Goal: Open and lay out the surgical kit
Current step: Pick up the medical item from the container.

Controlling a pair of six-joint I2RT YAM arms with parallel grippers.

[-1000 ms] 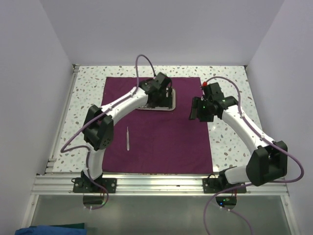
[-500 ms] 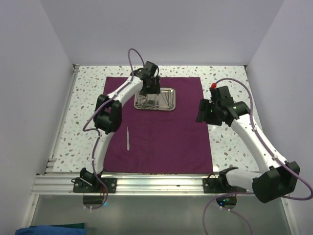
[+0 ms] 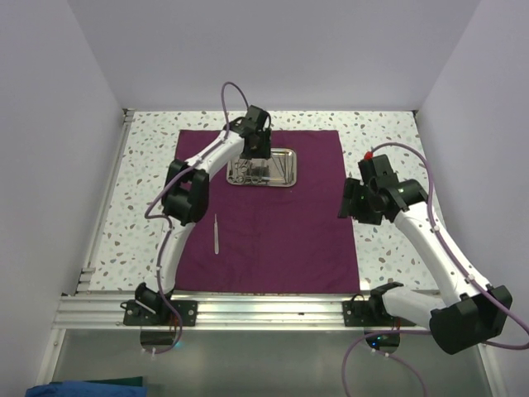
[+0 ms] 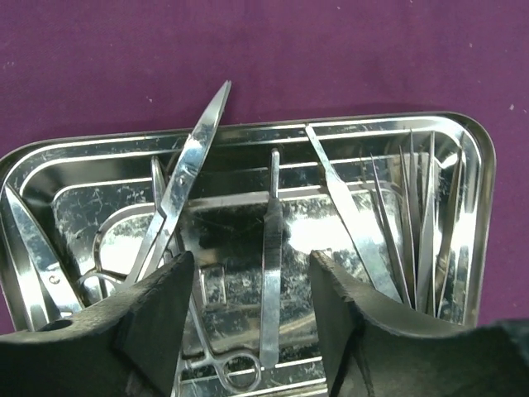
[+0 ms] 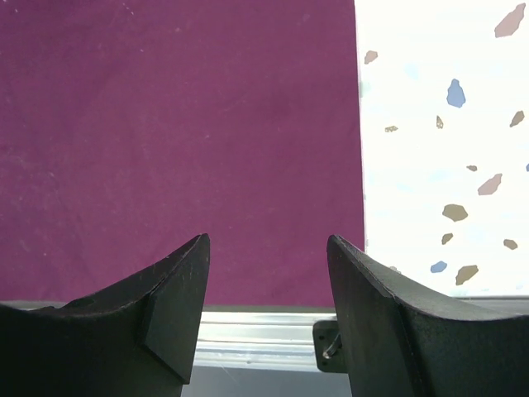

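The maroon cloth wrap (image 3: 273, 223) lies spread flat on the table. The steel tray (image 3: 285, 157) sits on its far part and holds several silver instruments. In the left wrist view the tray (image 4: 475, 141) holds scissors (image 4: 186, 182), a flat handle (image 4: 271, 273), tweezers (image 4: 413, 223) and ring handles. My left gripper (image 3: 253, 159) (image 4: 252, 273) is open just above the tray, its jaws on either side of the flat handle. One pair of tweezers (image 3: 216, 233) lies on the cloth at the left. My right gripper (image 3: 350, 203) (image 5: 269, 273) is open and empty above the cloth's right edge.
White speckled tabletop (image 3: 388, 240) surrounds the cloth. An aluminium rail (image 3: 264, 310) runs along the near edge and also shows in the right wrist view (image 5: 256, 327). White walls close in the sides and back.
My left arm swung left and its gripper settled over the tray's left part, uncovering the tray. My right arm drew back to the right, staying near the cloth's right edge.
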